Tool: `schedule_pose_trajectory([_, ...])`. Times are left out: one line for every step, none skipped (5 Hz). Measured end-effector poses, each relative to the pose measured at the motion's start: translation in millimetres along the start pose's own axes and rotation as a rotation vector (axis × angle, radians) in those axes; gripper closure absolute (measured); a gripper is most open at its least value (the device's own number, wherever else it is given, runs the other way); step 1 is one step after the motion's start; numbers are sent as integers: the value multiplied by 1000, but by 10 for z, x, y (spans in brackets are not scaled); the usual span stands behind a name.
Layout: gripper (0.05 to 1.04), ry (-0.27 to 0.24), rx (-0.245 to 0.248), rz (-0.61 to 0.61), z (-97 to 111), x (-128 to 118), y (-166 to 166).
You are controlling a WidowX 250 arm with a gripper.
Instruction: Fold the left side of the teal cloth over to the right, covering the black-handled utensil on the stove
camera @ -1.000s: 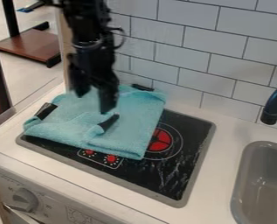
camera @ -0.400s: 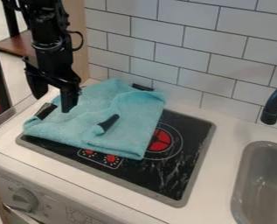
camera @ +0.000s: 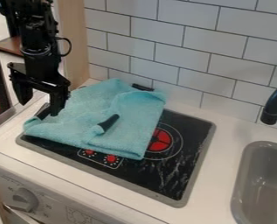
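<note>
Teal cloth [camera: 120, 107] – folded, rumpled – covers the left part of the stove [camera: 181, 173] and laps onto the counter [camera: 219, 162] toward the wall. We see black corners at its left, wall side and on top. Gripper [camera: 40, 104] hangs at the cloth's left edge, released, fingers apart, nothing grasped – we can't tell if it touches. Red burner [camera: 161, 140] shows beside the cloth.

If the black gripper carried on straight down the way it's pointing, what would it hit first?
Probably the left corner of the blue towel, near its black tab. Depth is unclear, so it might come down on the counter beside it instead.
</note>
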State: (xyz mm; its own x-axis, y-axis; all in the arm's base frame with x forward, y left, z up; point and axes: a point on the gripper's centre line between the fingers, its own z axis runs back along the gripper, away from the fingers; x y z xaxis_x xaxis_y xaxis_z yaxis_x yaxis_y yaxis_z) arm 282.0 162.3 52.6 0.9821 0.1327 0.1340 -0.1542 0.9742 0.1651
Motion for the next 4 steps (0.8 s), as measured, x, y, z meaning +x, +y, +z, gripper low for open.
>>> schedule_pose_trajectory([84,29,34,16,-84,-14,54])
schedule_pose_trajectory([84,54,69,35,-159,-39,89])
schedule_pose_trajectory([84,70,60,30,-255,-48,59])
schedule_pose_trajectory([143,44,34,14,-257,-3,4])
